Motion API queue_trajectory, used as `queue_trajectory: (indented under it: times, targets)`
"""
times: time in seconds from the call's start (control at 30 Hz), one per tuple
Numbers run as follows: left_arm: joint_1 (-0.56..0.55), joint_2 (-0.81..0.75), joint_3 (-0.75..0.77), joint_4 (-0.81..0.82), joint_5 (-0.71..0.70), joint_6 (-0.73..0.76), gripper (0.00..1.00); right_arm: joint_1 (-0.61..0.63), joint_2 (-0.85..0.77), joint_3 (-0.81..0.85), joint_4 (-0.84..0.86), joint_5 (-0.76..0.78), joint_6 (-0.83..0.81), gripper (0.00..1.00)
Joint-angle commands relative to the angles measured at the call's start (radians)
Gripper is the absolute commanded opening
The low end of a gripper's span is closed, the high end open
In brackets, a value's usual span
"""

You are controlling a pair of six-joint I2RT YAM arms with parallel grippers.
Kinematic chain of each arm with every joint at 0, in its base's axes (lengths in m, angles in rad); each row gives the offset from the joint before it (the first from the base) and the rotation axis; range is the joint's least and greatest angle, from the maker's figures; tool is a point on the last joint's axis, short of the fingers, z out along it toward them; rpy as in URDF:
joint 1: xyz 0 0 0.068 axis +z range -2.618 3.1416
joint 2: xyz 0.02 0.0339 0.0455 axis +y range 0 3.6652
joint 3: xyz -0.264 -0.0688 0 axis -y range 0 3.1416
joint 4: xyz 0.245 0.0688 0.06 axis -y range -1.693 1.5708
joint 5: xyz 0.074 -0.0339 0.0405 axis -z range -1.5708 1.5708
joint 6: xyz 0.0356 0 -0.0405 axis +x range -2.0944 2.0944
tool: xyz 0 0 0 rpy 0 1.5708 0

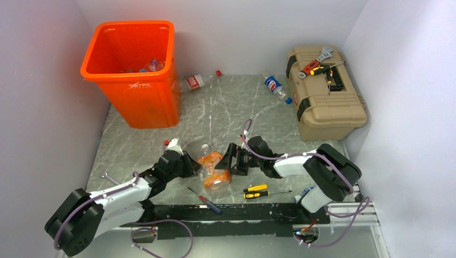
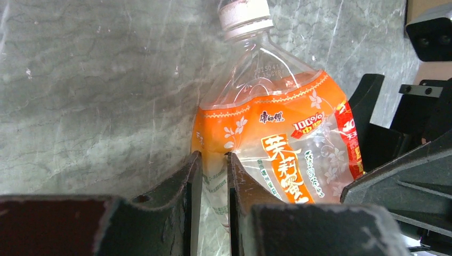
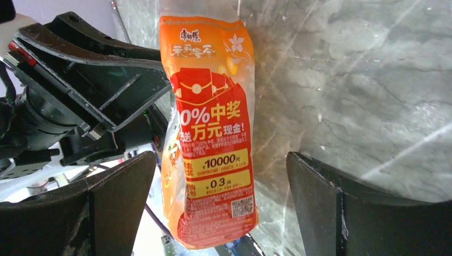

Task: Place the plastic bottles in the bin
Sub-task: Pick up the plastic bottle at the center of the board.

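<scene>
A clear plastic bottle with an orange label and white cap [image 1: 213,167] lies between my two grippers at the near middle of the table. My left gripper [image 1: 193,164] is shut on it: in the left wrist view the gripper [image 2: 213,173] pinches a fold of the bottle [image 2: 277,133] at its left side. My right gripper [image 1: 230,159] is open just to the bottle's right; in the right wrist view the gripper [image 3: 221,160] has its jaws wide apart around the bottle [image 3: 213,122] without touching it. The orange bin [image 1: 137,91] stands at the far left with bottles inside.
A red-labelled bottle [image 1: 199,81] lies just right of the bin. A blue-labelled bottle [image 1: 276,87] lies by the tan toolbox [image 1: 328,102], which has tools on top. Yellow-handled screwdrivers [image 1: 256,191] and a red-handled one [image 1: 205,200] lie near the front rail. A wrench [image 1: 110,177] lies at near left.
</scene>
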Motion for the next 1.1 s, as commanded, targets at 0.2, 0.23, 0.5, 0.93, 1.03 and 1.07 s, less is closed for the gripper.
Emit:
queue_trajectory:
  times: [0.2, 0.23, 0.5, 0.93, 1.03, 1.07]
  targets:
    - [0.002, -0.011, -0.076, -0.017, -0.047, -0.008, 0.21, 0.014, 0.147, 0.024, 0.288, -0.148, 0.148, 0.87]
    - [0.002, -0.010, -0.076, -0.016, -0.047, -0.006, 0.21, 0.018, 0.157, 0.024, 0.294, -0.152, 0.149, 0.85]
    - [0.002, -0.025, -0.063, -0.018, -0.042, 0.011, 0.20, 0.063, 0.189, 0.033, 0.316, -0.154, 0.142, 0.53]
    - [0.001, -0.324, 0.363, -0.645, -0.124, 0.133, 0.66, 0.095, -0.328, 0.075, -0.209, 0.243, -0.298, 0.00]
    - [0.002, -0.368, 0.467, -0.711, -0.143, 0.150, 0.71, 0.191, -0.486, 0.104, -0.329, 0.480, -0.439, 0.00]
    - [0.002, -0.372, 0.518, -0.743, -0.142, 0.160, 0.72, 0.239, -0.524, 0.120, -0.362, 0.561, -0.487, 0.00]
